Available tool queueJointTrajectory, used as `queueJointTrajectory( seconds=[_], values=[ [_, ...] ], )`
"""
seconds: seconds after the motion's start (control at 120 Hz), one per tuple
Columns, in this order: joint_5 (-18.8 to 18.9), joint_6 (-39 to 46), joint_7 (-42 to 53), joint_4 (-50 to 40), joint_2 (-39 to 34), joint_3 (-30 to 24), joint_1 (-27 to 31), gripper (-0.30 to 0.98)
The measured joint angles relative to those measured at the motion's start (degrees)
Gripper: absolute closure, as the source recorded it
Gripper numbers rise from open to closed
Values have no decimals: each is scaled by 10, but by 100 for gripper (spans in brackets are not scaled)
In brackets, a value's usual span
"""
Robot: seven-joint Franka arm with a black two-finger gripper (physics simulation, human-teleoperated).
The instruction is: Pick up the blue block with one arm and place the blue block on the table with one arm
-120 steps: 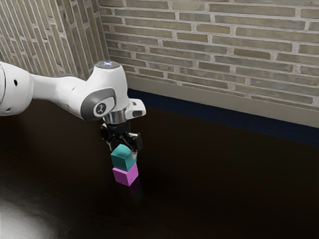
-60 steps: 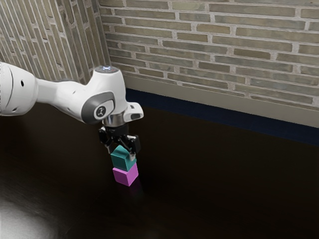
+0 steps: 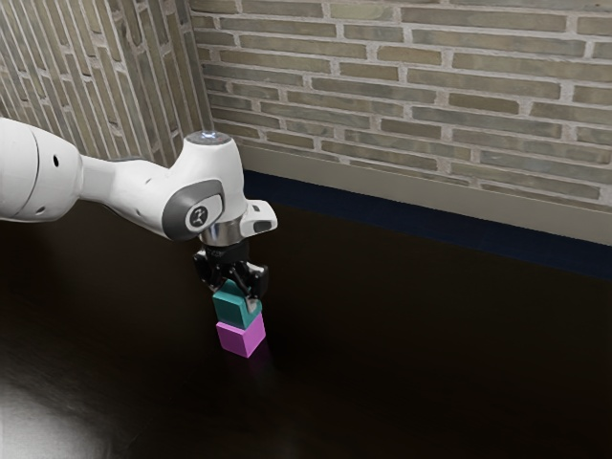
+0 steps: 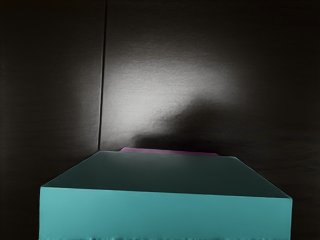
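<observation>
1. Reaching in from the exterior view's left with the white arm (image 3: 134, 191), then bending down to the gripper (image 3: 235, 295) at the upper part of the blue block (image 3: 236, 309).
2. Cannot tell from either view whether grasping the blue block or merely standing around it, released.
3. Seeing the blue block, rather teal in shade, set upright on top of the pink block (image 3: 241, 337), touching it and roughly in line with it.
4. Resting below, the pink block, directly on the dark table (image 3: 411, 354); blue block therefore held up off the tabletop by the pink one.
5. Looking down in the wrist view, finding the blue block large and close under the hand, with a thin sliver of pink peeking past its far edge.
6. Noting also a narrow dark seam (image 4: 102, 75) across the table, pale glare beside it, and a brick wall (image 3: 411, 86) beyond.
</observation>
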Motion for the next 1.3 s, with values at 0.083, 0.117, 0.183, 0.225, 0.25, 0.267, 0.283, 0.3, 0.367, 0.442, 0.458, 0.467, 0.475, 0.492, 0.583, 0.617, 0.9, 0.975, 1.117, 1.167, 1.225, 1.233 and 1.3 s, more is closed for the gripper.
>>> queueJointTrajectory(
  seconds=[0.083, 0.117, 0.183, 0.225, 0.25, 0.267, 0.283, 0.3, 0.367, 0.442, 0.458, 0.467, 0.475, 0.492, 0.583, 0.617, 0.9, 0.975, 1.117, 1.167, 1.225, 1.233, 1.3],
  values=[
    [1, 0, -1, 0, 0, 0, 0, 29],
    [1, -1, -1, 2, -1, 1, 0, 30],
    [4, -11, -2, 22, -4, -1, 0, 32],
    [5, -19, -3, 32, -4, -3, 0, 32],
    [6, -23, -3, 36, -4, -4, 0, 32],
    [6, -25, -4, 37, -4, -6, 1, 32],
    [6, -27, -4, 39, -3, -8, 1, 32],
    [7, -29, -5, 43, 0, -12, 2, 33],
    [7, -35, -7, 70, 20, -39, 2, 33],
    [8, -37, -12, 102, 52, -82, 1, 33],
    [8, -36, -14, 105, 56, -90, 0, 33],
    [8, -36, -15, 107, 58, -93, 0, 33],
    [8, -35, -15, 108, 60, -96, -1, 33],
    [8, -34, -17, 109, 63, -101, -1, 33],
    [9, -28, -25, 110, 83, -115, -1, 32],
    [9, -23, -28, 110, 97, -117, -1, 33],
    [6, 5, -44, 109, 128, -124, -1, 23],
    [4, 8, -46, 110, 128, -124, -1, 16],
    [2, -5, -50, 136, 119, -119, -1, 8],
    [3, -27, -51, 168, 115, -116, -1, 7],
    [4, -54, -52, 189, 99, -114, -1, 5],
    [3, -58, -52, 190, 95, -114, -1, 5],
    [-19, -94, -53, 195, 50, -99, -2, 4]
  ],
)
